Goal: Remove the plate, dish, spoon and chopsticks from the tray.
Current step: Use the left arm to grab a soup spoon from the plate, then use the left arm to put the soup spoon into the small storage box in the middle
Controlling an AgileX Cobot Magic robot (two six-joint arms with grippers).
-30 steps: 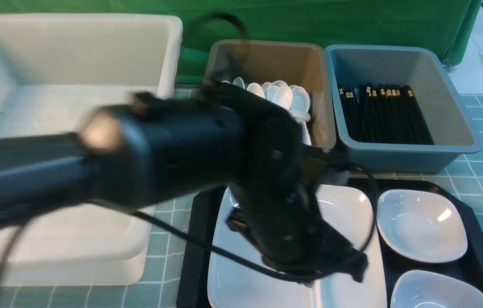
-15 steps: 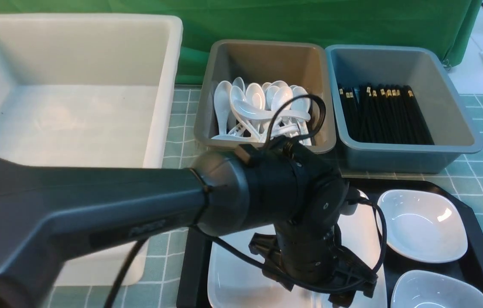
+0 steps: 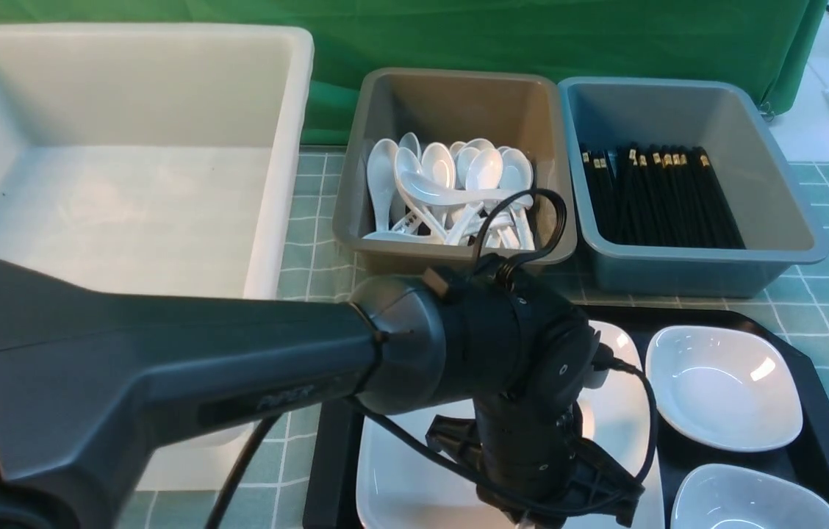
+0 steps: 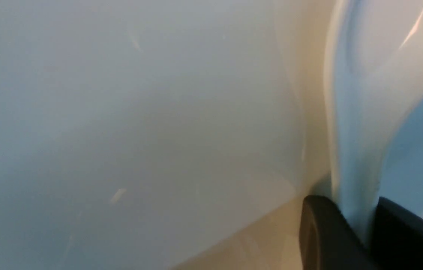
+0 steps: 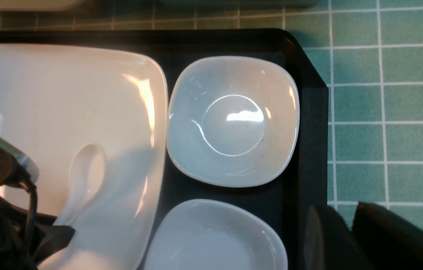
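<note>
Currently the left gripper [image 4: 354, 213] is clamped on the handle of the spoon [image 5: 86, 168]. Spoon lies on the plate [image 5: 65, 93], within the tray [image 5: 305, 93]. Its long axis runs from the gripper toward the 2 bins [image 3: 458, 95], bowl end leading. Right gripper [image 5: 350, 221] is near the tray's edge, jaws partly open, empty.

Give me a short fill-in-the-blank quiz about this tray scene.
1. The left hand grips the ____ on the plate.
2. Beside the plate, the tray holds ____ small dishes.
3. The chopstick bin stands to the ____ of the spoon bin.
Missing: spoon; two; right.
</note>
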